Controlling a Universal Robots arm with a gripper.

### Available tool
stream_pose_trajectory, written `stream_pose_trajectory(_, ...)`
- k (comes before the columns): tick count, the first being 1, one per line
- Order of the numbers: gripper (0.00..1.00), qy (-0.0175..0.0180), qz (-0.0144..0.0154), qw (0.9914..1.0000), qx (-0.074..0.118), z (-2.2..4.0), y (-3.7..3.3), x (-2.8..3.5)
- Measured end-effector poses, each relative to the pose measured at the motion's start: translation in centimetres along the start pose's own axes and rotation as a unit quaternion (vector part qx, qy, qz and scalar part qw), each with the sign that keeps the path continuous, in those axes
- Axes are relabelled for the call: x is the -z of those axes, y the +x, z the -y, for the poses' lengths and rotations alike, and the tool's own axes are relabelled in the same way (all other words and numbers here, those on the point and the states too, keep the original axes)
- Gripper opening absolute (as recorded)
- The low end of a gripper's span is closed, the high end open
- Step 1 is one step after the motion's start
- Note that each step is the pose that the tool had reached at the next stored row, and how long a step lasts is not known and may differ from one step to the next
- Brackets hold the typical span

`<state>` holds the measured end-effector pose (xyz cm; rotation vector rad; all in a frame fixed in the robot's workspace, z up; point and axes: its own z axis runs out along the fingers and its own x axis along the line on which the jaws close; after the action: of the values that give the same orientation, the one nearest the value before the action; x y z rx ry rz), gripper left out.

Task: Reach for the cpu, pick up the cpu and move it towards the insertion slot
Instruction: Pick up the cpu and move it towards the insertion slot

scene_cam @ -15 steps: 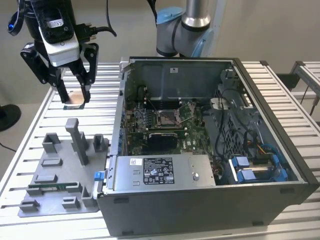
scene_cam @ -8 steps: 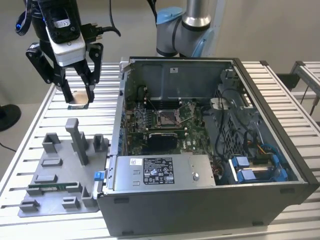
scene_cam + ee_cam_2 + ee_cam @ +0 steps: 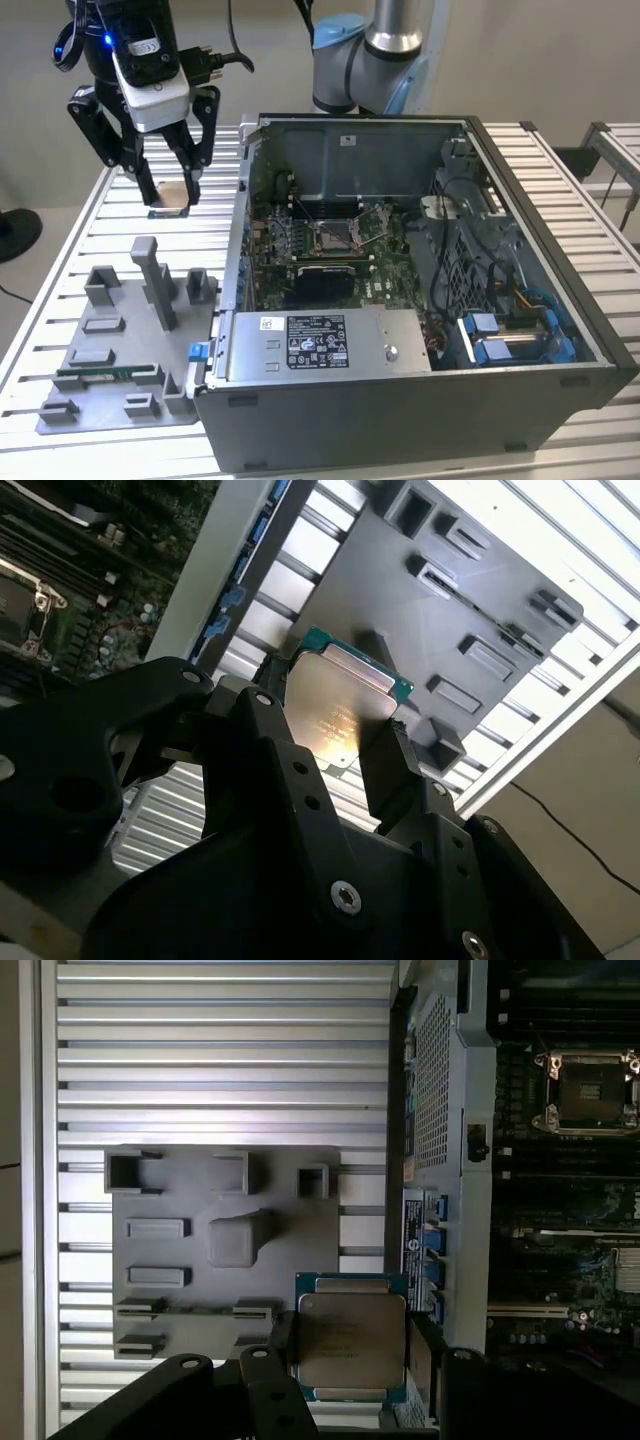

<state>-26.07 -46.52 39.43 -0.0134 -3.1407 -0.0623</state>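
The cpu (image 3: 171,193) (image 3: 335,705) (image 3: 350,1340), a flat square chip with a pale silver-beige face and a thin green edge, is held up in the air between my black fingers. My gripper (image 3: 172,197) (image 3: 328,735) (image 3: 348,1352) is shut on it, above the slatted table and to the exterior view's left of the open computer case. The insertion slot (image 3: 330,236) (image 3: 588,1090) (image 3: 18,605), a square socket with a shiny metal frame and a dark centre, lies on the motherboard inside the case, apart from the gripper.
A grey plastic tray (image 3: 120,395) (image 3: 225,1290) (image 3: 480,610) with upright blocks and recesses lies on the slatted table (image 3: 60,300) below the gripper. A long green memory stick (image 3: 100,375) rests in the tray. The case wall (image 3: 243,190) stands between gripper and motherboard.
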Motion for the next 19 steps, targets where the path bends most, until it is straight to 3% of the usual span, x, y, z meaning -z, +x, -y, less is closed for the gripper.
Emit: stream_pose_trajectory(19,0.00,0.0000,0.0000,1.00000,0.000,-0.04,-3.07,0.00)
